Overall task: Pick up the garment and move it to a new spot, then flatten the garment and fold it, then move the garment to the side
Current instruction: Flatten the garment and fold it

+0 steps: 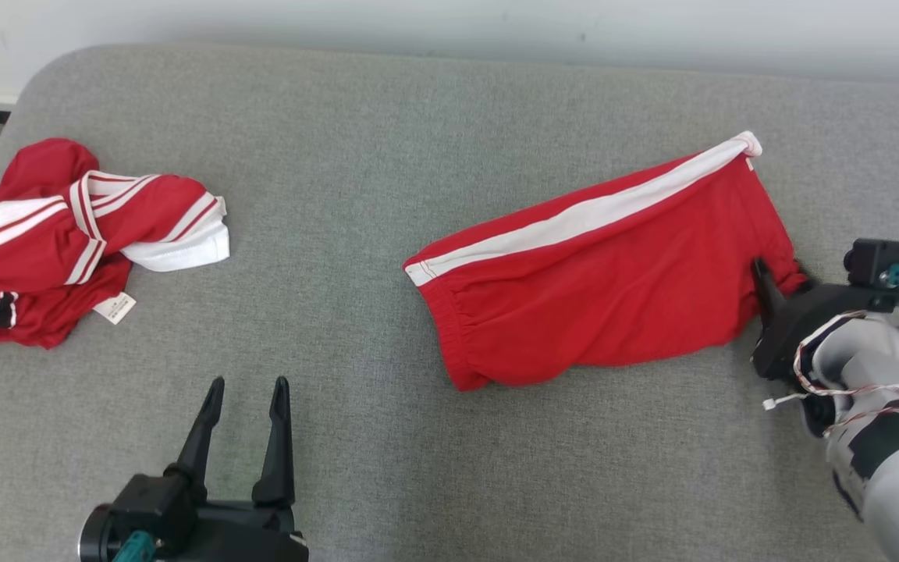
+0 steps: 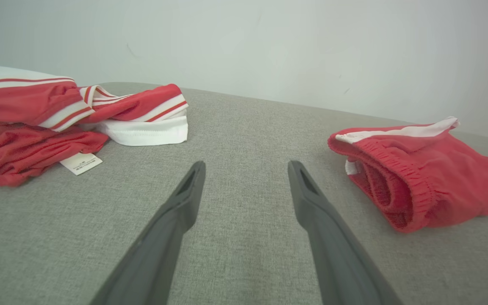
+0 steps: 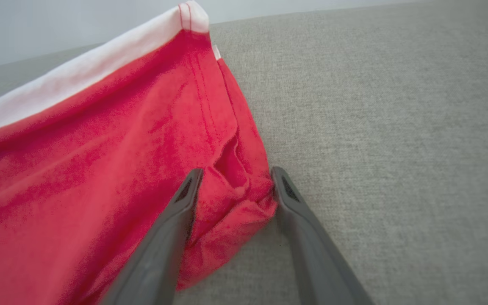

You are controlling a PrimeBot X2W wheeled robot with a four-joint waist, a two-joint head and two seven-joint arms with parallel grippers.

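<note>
The garment (image 1: pixel 598 273) is a pair of red shorts with a white side stripe, lying roughly flat on the grey cushion at centre right. In the left wrist view its elastic waistband (image 2: pixel 396 190) faces me. My right gripper (image 1: pixel 773 273) is at the garment's right corner. In the right wrist view that gripper (image 3: pixel 237 169) straddles a bunched red fold, one finger on top of the cloth and one at its edge, jaws still apart. My left gripper (image 1: pixel 250 381) stands open over bare cushion at the lower left, well away from the garment, and its fingers (image 2: pixel 184 203) hold nothing.
A crumpled pile of red and white striped clothes (image 1: pixel 67 234) with a white label lies at the far left, also in the left wrist view (image 2: pixel 36 123). The grey cushion (image 1: pixel 418 156) ends at a pale wall (image 1: pixel 449 23) behind, with a rounded corner at the back left.
</note>
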